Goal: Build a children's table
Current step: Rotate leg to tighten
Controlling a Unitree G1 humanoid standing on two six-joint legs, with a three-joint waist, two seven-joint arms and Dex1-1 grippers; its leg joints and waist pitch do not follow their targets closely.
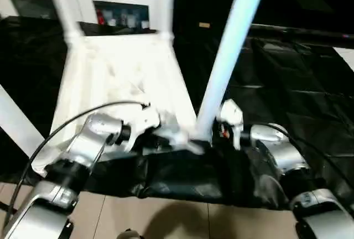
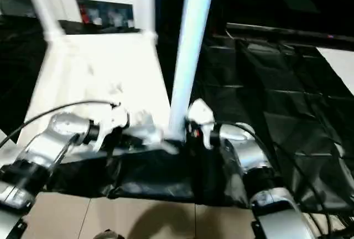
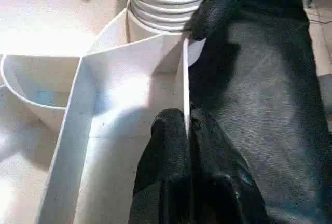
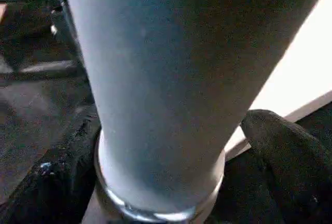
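Note:
The white children's table (image 1: 121,73) lies upside down on the black-covered work table (image 1: 298,84). Two legs (image 1: 63,6) (image 1: 167,4) stand up from its far corners, and another leg (image 1: 16,123) slants at the left. At the near right corner a leg (image 1: 227,62) rises steeply, its ribbed base (image 3: 171,1) in the corner socket. My right gripper (image 1: 213,134) is shut on this leg low down, with fingers (image 4: 280,146) on either side. My left gripper (image 3: 188,117) is shut on the thin rim wall (image 3: 184,68) next to that socket.
A white cabinet (image 1: 121,15) with glass doors stands behind the work table. The work table's front edge runs just below my grippers, with beige floor (image 1: 166,211) beneath. A black cable (image 1: 83,114) loops over my left forearm.

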